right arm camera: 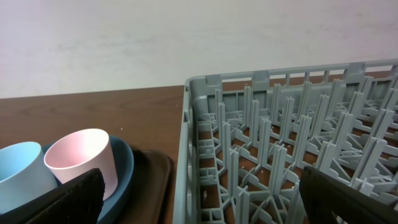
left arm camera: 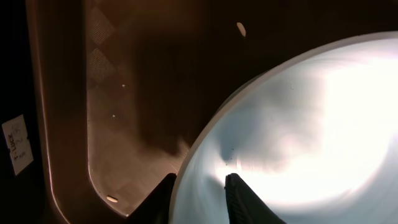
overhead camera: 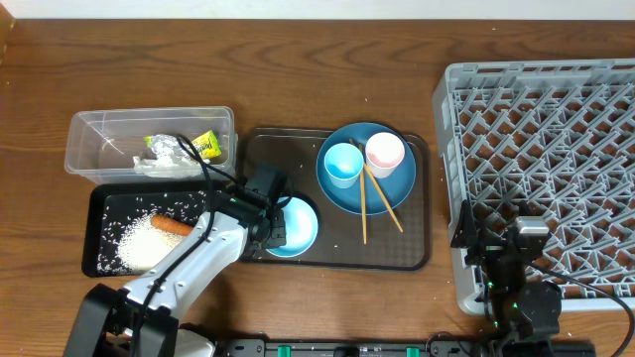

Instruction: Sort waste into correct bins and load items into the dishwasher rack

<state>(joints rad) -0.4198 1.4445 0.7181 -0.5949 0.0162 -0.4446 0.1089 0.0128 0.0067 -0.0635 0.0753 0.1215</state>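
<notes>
My left jaws are down on the light-blue bowl (overhead camera: 303, 226), which sits at the near-left end of the brown serving tray (overhead camera: 402, 250). One of the fingers (left arm camera: 163, 200) is outside the rim and the other inside, so the wall is between them. They stand narrow, but I cannot tell if they pinch it yet; there looks to be a gap on the inner side. A rim grip makes sense because the bowl is too wide to span. My right jaws are wide apart and empty, parked over the near-left corner of the dishwasher rack (overhead camera: 448, 149), probably clear of the left arm's path. The rack has nothing in it. The dark-blue plate (overhead camera: 397, 190) is on the same tray and carries the blue cup (overhead camera: 343, 164), the pink cup (overhead camera: 385, 152) and the chopsticks (overhead camera: 364, 213) lying across it. The waste looks sorted: wrapper (overhead camera: 203, 146) and tissue (overhead camera: 159, 164) in the clear tub (overhead camera: 94, 134), rice (overhead camera: 134, 243) and carrot (overhead camera: 174, 225) in the black tray (overhead camera: 97, 208). My guess is the loading stage is just starting, bowl first. The risk is the bowl slipping or tipping from a one-sided rim hold.
</notes>
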